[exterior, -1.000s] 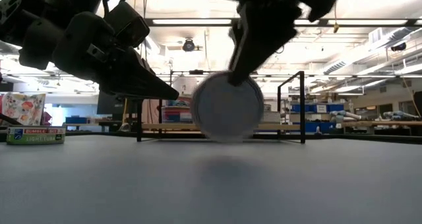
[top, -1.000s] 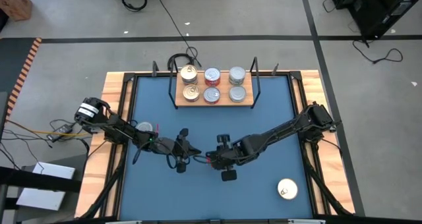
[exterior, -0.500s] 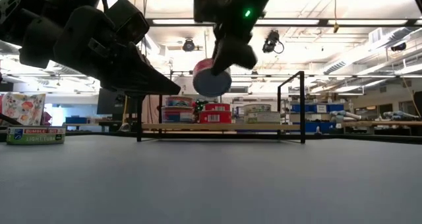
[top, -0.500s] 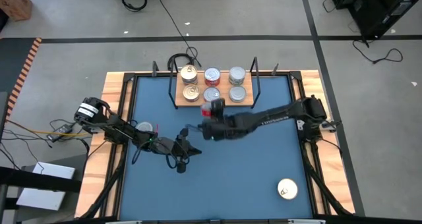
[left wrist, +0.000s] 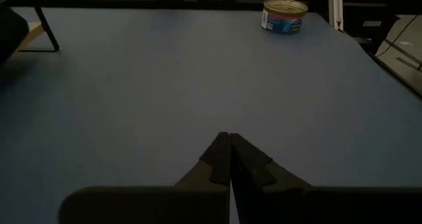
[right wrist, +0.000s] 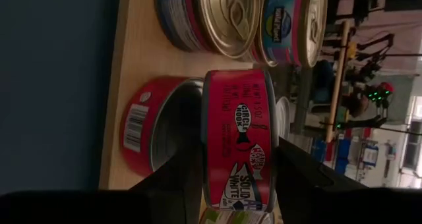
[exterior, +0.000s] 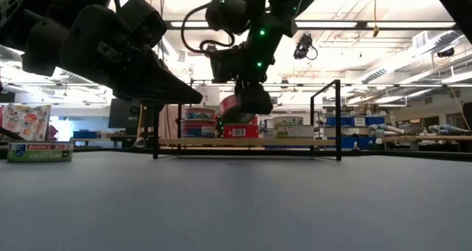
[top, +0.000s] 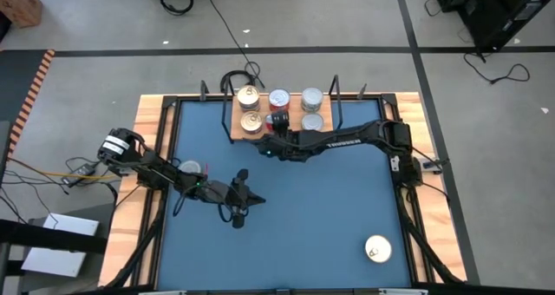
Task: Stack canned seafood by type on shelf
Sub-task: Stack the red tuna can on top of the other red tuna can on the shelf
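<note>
Nearest the front edge of the blue table (top: 286, 243), one gold-lidded tin (top: 377, 249) lies alone at right. Mid-table: left gripper (top: 244, 200) idle above the surface, fingers fully closed, holding nothing. Left edge: one tin with a green label (left wrist: 284, 16). Farther back: right gripper (top: 274, 124) over the shelf (top: 282, 135), fingers clamped on a red-sided tin (right wrist: 239, 138), just above another red tin (right wrist: 150, 126) on the board. Rear row: gold, red and silver tins
</note>
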